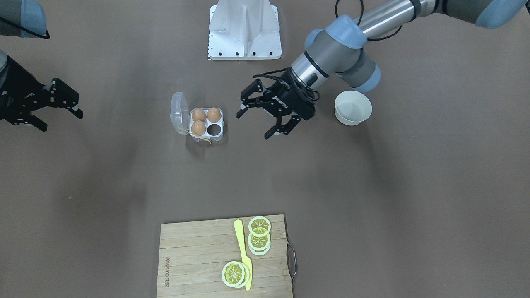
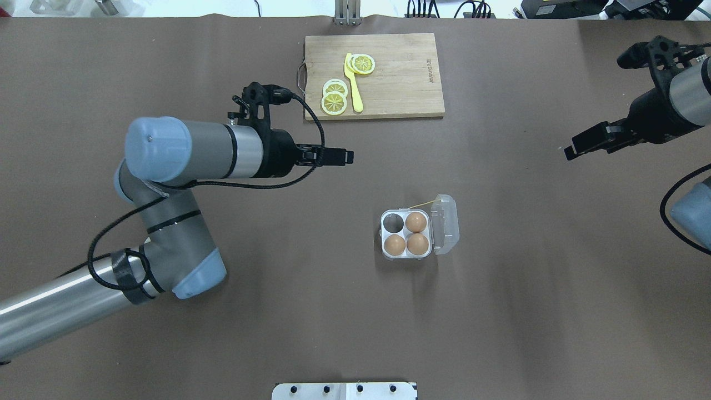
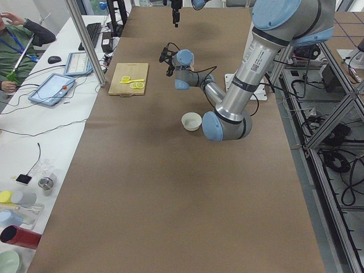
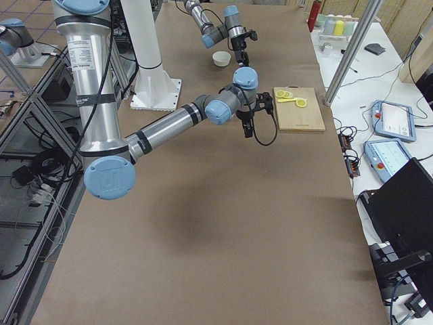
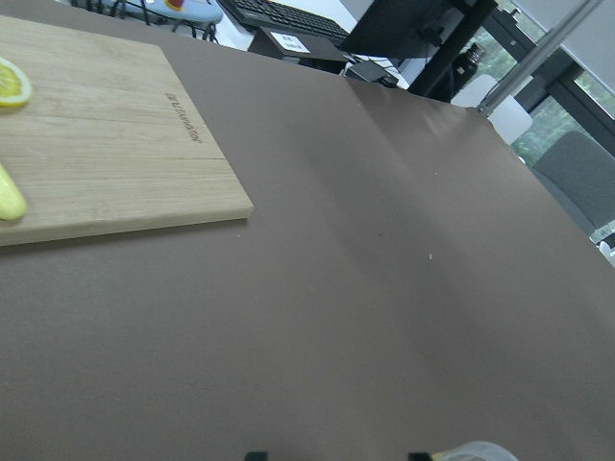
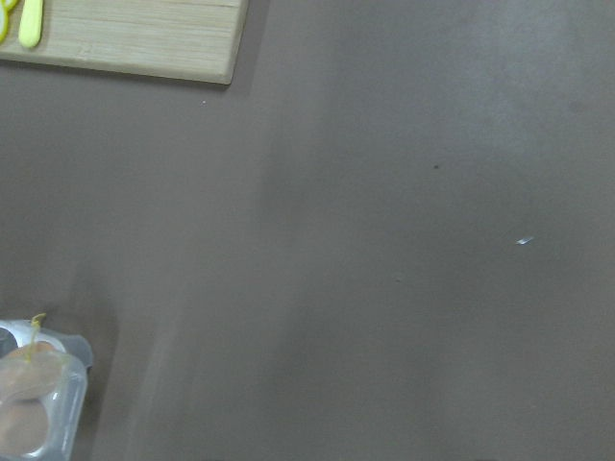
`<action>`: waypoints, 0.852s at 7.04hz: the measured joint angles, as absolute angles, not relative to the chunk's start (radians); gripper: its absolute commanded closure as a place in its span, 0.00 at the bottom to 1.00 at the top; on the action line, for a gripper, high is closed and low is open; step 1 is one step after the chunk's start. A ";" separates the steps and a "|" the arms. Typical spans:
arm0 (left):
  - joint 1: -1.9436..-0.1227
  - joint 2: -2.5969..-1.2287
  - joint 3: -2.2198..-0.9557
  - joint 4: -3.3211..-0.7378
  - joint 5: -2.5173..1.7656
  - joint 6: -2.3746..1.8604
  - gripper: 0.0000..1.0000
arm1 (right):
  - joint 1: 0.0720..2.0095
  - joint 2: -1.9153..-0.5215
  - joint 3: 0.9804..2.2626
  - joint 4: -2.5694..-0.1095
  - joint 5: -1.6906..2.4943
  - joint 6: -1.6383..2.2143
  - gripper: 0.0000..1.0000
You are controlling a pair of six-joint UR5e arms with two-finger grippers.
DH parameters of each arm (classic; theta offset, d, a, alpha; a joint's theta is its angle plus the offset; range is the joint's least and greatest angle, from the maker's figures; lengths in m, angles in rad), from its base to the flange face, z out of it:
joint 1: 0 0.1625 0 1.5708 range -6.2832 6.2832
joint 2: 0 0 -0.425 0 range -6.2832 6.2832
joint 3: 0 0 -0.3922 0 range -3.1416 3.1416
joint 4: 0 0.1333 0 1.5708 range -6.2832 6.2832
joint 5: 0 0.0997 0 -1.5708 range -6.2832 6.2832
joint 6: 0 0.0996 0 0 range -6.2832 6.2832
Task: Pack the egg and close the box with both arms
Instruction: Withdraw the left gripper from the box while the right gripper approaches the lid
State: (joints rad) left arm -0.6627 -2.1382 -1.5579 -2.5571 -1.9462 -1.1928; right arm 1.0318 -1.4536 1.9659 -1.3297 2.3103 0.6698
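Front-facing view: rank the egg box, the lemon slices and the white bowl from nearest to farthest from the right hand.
1. egg box: nearest to the right hand, toward the table's middle.
2. lemon slices: on the cutting board, at the operators' edge.
3. white bowl: farthest, across the table, just beyond the left hand.
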 measured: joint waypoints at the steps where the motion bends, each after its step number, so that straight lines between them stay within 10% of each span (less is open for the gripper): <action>1: -0.774 -2.094 -1.567 -2.513 -2.130 -1.202 0.03 | 0.994 -1.443 1.967 -1.308 2.308 0.737 0.71; 2: -0.874 -2.052 -1.571 -2.471 -2.270 -1.200 0.03 | 0.957 -1.423 1.968 -1.299 2.298 0.797 1.00; 6: -1.096 -1.880 -1.565 -2.417 -2.426 -1.089 0.03 | 0.788 -1.345 1.979 -1.295 2.226 1.005 1.00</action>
